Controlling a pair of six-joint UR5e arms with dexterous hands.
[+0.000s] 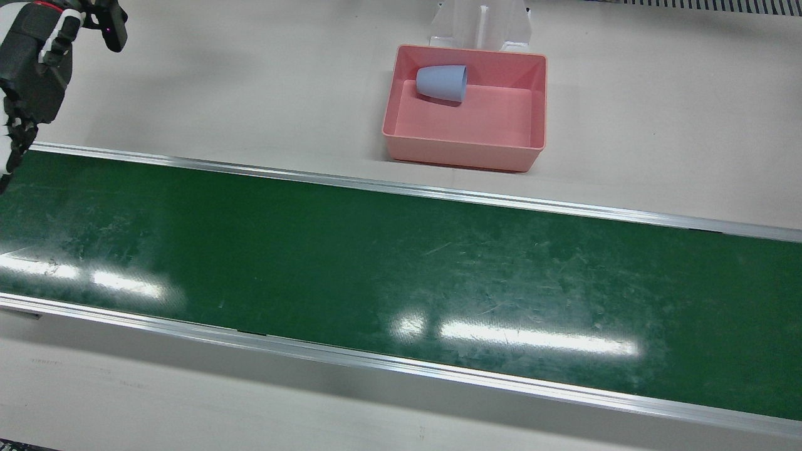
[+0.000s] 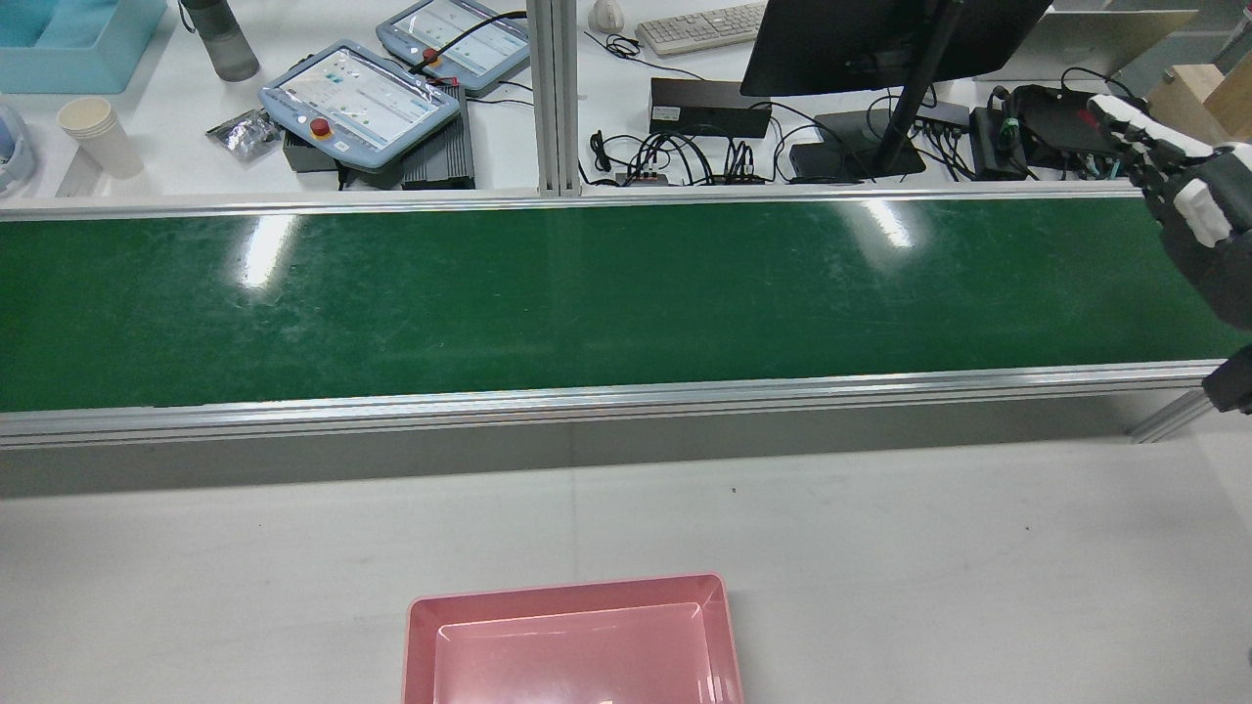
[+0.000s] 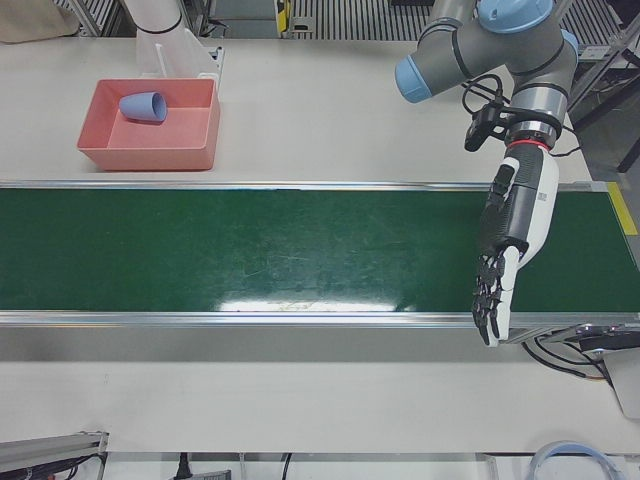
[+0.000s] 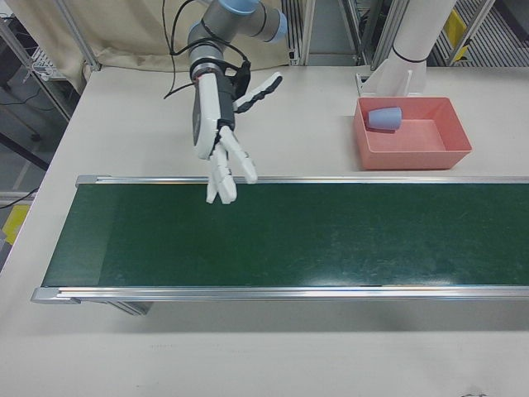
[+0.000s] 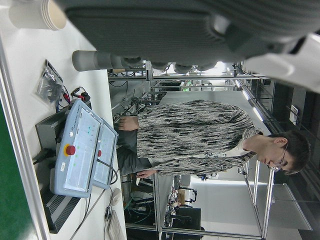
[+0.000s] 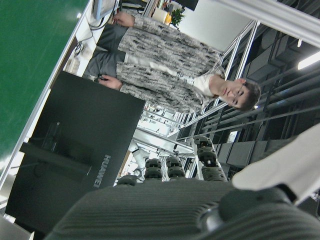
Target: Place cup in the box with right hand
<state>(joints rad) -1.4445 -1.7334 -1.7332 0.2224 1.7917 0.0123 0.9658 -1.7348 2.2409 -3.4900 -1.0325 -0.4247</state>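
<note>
The cup (image 1: 442, 82) lies on its side inside the box (image 1: 537, 100), near its back wall. The right hand (image 4: 221, 153) hangs over the belt, fingers spread and empty. The left hand (image 3: 507, 250), also empty with fingers straight, is well apart.

Robot lab: conveyor belt (image 1: 401, 263), teach pendants (image 2: 357, 98).

Stuff you can't fully see

Rear view chops off the box (image 2: 572, 636) at the bottom, so the cup's hidden there. Right hand (image 1: 28, 81) is clipped by the front view's left edge.
</note>
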